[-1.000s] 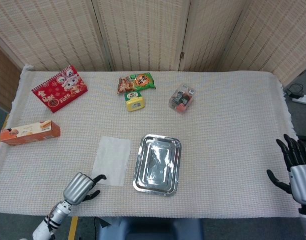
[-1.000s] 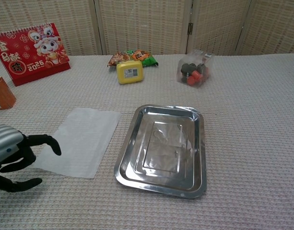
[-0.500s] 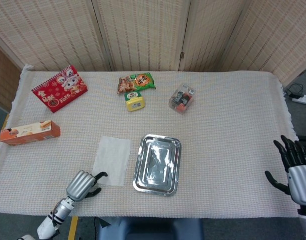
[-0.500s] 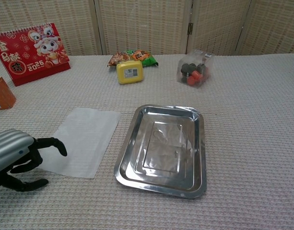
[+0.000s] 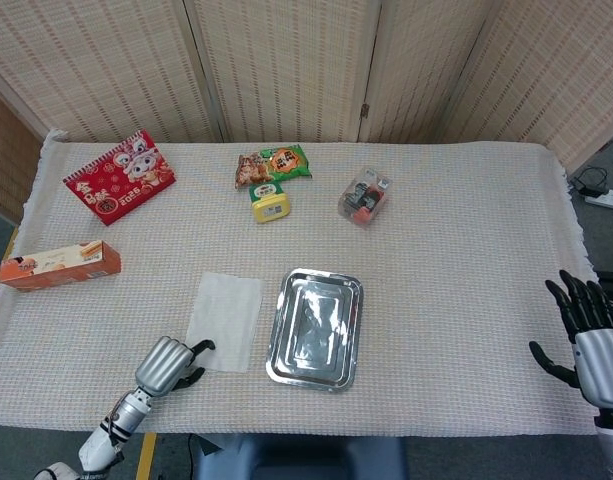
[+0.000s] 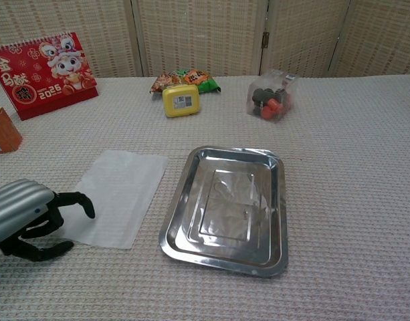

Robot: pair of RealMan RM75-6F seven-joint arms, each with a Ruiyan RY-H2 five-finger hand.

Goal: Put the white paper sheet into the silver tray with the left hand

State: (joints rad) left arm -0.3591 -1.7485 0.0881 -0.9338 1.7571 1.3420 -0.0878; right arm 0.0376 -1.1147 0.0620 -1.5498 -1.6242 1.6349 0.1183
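The white paper sheet (image 5: 224, 321) (image 6: 121, 194) lies flat on the tablecloth just left of the silver tray (image 5: 275, 345) (image 6: 178, 200), which holds nothing. My left hand (image 5: 169, 362) (image 6: 29, 221) is at the sheet's near-left corner, low over the cloth. Its dark fingers (image 6: 76, 200) are apart and reach over the sheet's near edge; I cannot tell whether they touch it. The paper is not lifted. My right hand (image 5: 591, 335) hangs off the table's right edge with spread fingers and nothing in it; only the head view shows it.
A red calendar (image 5: 119, 177) (image 6: 41, 67) and an orange box (image 5: 61, 265) (image 6: 3, 130) sit at the left. A snack packet (image 5: 274, 165), a yellow box (image 5: 271, 201) (image 6: 180, 100) and a clear bag of small items (image 5: 365, 196) (image 6: 271, 95) lie behind the tray.
My left hand has crept forward and to the right, bringing its fingers over the sheet's near-left corner. The paper and tray have not moved; the right hand has barely shifted.
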